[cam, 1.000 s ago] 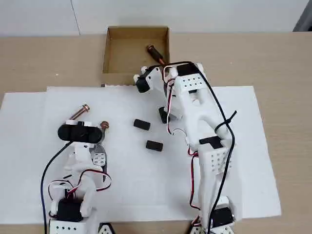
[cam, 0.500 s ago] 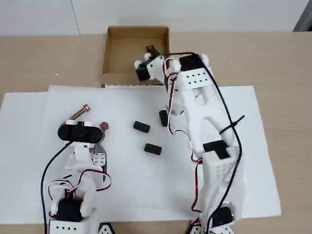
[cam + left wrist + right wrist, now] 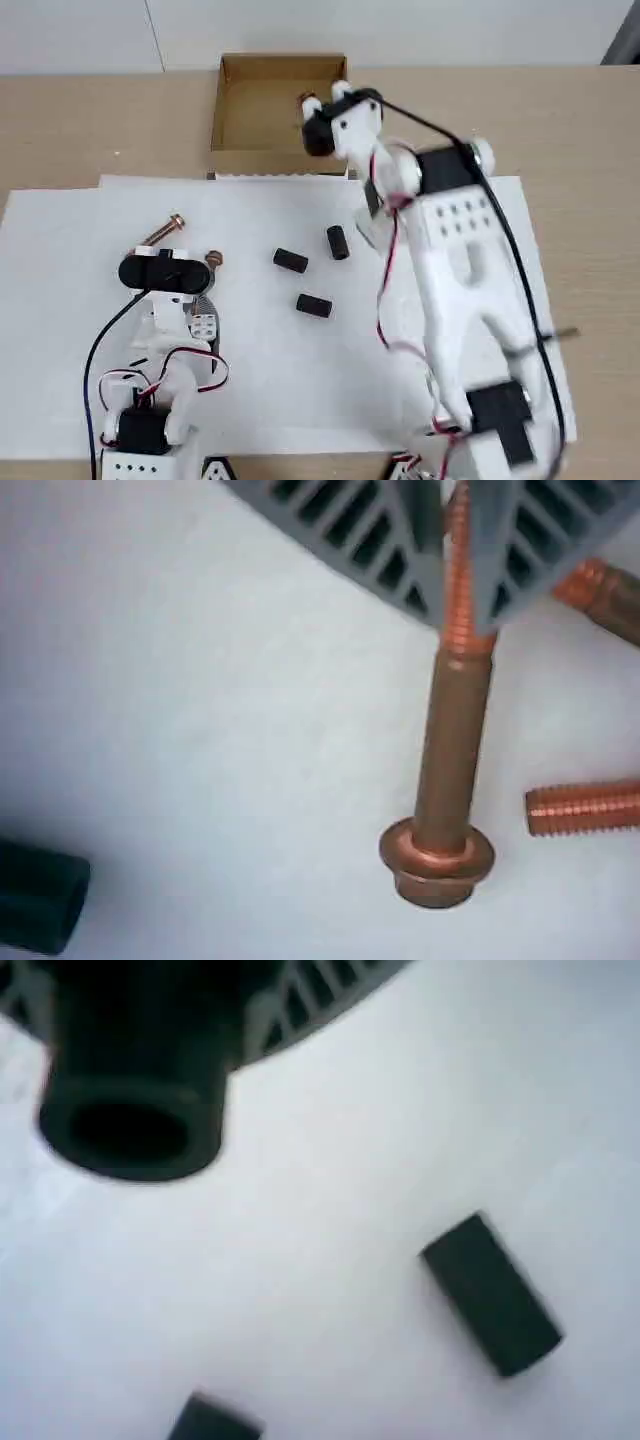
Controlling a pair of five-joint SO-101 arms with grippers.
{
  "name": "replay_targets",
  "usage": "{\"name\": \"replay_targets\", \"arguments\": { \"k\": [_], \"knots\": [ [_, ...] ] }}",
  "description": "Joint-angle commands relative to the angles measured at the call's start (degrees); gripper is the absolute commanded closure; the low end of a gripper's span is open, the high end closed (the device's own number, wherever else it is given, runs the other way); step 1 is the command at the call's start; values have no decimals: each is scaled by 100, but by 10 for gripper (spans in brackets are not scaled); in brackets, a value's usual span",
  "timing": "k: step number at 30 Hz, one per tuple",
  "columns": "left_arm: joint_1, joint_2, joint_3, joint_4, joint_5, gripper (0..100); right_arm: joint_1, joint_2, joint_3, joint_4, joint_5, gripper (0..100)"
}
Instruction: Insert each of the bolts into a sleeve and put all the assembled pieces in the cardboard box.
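**Clerk:** What are the materials and shapes?

**Inspector:** The bolts are copper-coloured metal with a smooth shank, a threaded tip and a round flanged head. The sleeves are short, matt black, hollow tubes. The cardboard box (image 3: 250, 100) is a shallow brown open tray at the top centre of the high view. It stands on a wooden table (image 3: 90, 120), just above the white paper (image 3: 300, 400).

**Clerk:** How do the grippers stand?

**Inspector:** The left gripper (image 3: 458, 605) has ribbed grey jaws pressed tight on the threaded end of the held bolt (image 3: 450, 750). The bolt's head points away from the jaws, over the paper. The right gripper (image 3: 150, 1005) is clamped around the held sleeve (image 3: 130, 1110), whose open bore faces the camera, above the paper.

**Clerk:** What are the counts?

**Inspector:** There are four sleeves. One is held, a loose sleeve (image 3: 291, 260) lies at the centre of the high view, a second loose sleeve (image 3: 314, 305) lies just below and to its right, and a third just above and to its right. For bolts, one is held and a loose bolt (image 3: 165, 230) lies at the left of the high view. A copper head (image 3: 307, 100) shows inside the box near its right wall, just beside the right arm. Whether it carries a sleeve cannot be told. At the right edge of the left wrist view there is a lower threaded end (image 3: 585, 808) and an upper threaded end (image 3: 603, 583).
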Motion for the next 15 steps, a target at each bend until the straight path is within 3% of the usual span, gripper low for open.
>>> {"name": "replay_targets", "arguments": {
  "k": [1, 10, 15],
  "knots": [
    [-9, -26, -391, 62, -35, 994, 57, -1138, 844, 84, -114, 995],
    [-18, 26, -1429, 730, -273, 994, 655, -2237, 2321, 4, -141, 995],
    [-26, 835, -2105, 818, -273, 994, 857, -2484, 2681, -92, -273, 995]
  ]
}}
